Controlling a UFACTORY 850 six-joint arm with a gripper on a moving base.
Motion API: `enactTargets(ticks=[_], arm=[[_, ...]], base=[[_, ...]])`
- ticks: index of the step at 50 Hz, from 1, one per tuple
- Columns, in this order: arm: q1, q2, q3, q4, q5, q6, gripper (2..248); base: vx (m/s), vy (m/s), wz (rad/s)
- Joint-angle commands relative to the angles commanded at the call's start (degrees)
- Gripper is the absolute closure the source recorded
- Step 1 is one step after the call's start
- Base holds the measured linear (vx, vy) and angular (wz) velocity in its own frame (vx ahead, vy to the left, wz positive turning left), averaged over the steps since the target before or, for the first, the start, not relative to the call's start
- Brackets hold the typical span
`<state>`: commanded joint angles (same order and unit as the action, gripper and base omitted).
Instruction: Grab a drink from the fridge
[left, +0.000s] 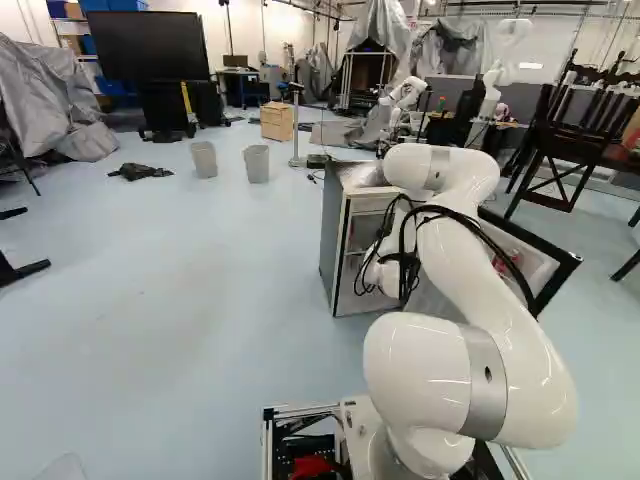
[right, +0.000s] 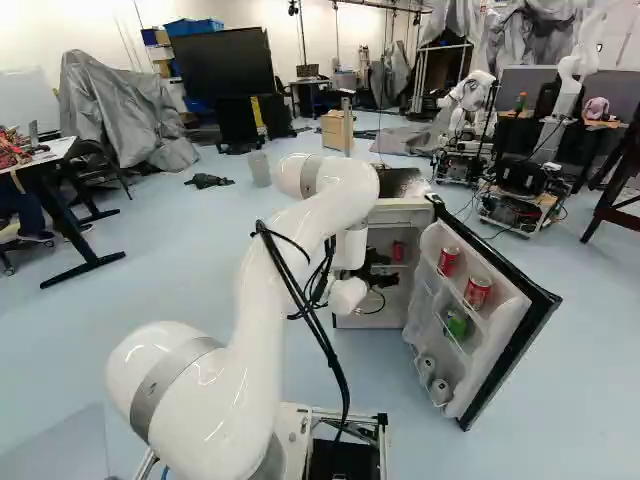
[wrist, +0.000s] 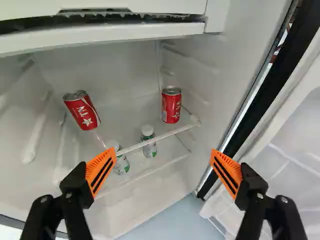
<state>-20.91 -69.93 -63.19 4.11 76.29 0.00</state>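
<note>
Facing into the open fridge, I hold my pincer spread wide, its orange pads well apart and gripping nothing. Taking twelve o'clock as straight ahead of me, one red soda can stands on the wire-edged shelf near twelve, by the fridge's side wall, and another red can is at eleven. Lower down, beneath that shelf's front edge, are two small clear bottles with white caps, one near twelve, the other nearer eleven. At three o'clock from me, the door hangs open. Its racks carry two more red cans, the first and second, a green drink below them, and two pale containers lowest.
</note>
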Motion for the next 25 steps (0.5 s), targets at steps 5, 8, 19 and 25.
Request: enactTargets(ticks=[5, 8, 19, 25], arm=[[0.06, -0.57, -1.12, 0.88, -1.05, 0.0, 3], [0.09, -0.92, -1.78, 1.4, -1.68, 0.0, 3], [0.29, -2.01, -4.03, 3.36, -4.05, 0.0, 3], [0.47, -1.83, -4.6, 4.42, -5.34, 0.0, 3]], base=[[0.0, 0.0, 0.0], [0.0, 0.0, 0.0], [0.0, 0.0, 0.0], [0.0, 0.0, 0.0]])
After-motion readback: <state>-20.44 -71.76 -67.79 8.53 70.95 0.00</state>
